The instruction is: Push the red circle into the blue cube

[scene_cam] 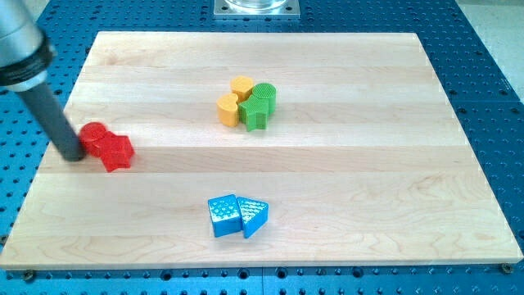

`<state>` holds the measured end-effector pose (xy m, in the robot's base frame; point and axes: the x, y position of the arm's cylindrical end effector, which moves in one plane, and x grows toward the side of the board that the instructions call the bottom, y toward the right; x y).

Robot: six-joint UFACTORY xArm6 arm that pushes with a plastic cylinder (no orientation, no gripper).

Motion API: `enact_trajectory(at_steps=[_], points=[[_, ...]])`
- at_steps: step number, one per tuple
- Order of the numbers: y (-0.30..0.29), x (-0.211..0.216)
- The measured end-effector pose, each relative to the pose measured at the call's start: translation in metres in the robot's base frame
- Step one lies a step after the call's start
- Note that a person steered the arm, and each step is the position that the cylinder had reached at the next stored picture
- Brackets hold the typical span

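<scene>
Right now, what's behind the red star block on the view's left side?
The red circle sits against the red star. My tip touches the circle's left edge, and the rod hides part of it.

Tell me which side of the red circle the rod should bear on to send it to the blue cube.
No gripping here, only pushing. Bear on the red circle's upper-left edge, since the blue cube lies toward the view's lower right. My tip sits at its left now. The red star touches its lower right and would probably be pushed along.

A pale wooden board [344, 123] lies on a blue perforated table [483, 65].
</scene>
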<state>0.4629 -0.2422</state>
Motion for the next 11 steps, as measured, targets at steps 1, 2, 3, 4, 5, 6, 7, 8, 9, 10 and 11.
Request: enact_trajectory(at_steps=[1, 2, 3, 4, 5, 6, 7, 8, 9, 10, 11], points=[[0.012, -0.016], [-0.004, -0.045], [0.001, -0.043], [0.031, -0.060], [0.085, -0.033], [0.120, -0.018], [0.094, -0.013], [0.095, 0.030], [0.139, 0.058], [0.089, 0.065], [0.130, 0.105]])
